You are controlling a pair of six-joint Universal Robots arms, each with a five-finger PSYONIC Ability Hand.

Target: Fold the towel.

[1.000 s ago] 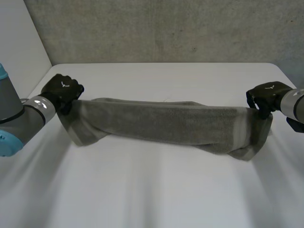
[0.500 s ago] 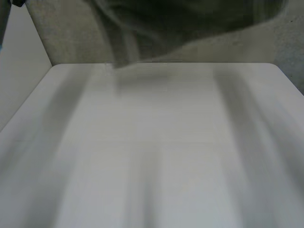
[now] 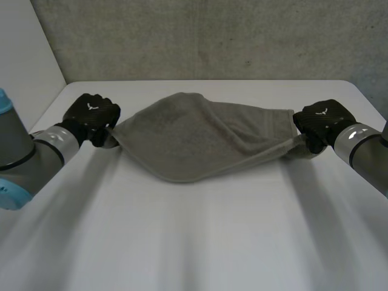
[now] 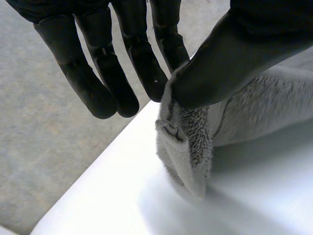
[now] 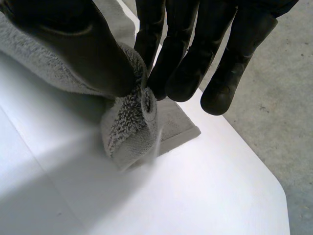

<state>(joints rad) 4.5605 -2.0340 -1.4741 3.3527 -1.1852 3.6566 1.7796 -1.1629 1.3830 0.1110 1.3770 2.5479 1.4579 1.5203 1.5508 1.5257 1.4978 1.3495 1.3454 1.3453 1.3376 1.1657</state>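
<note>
While it sags limp between both hands across the upper middle of the frame, its lower fold seemingly on the white surface (image 3: 194, 242), the grey terry towel (image 3: 188, 139) looks soft and light, best held by its end corners. At upper left, the left hand (image 3: 92, 115) pinches one corner between thumb and fingers (image 4: 146, 73). At upper right, the right hand (image 3: 321, 121) pinches the opposite corner likewise.
</note>
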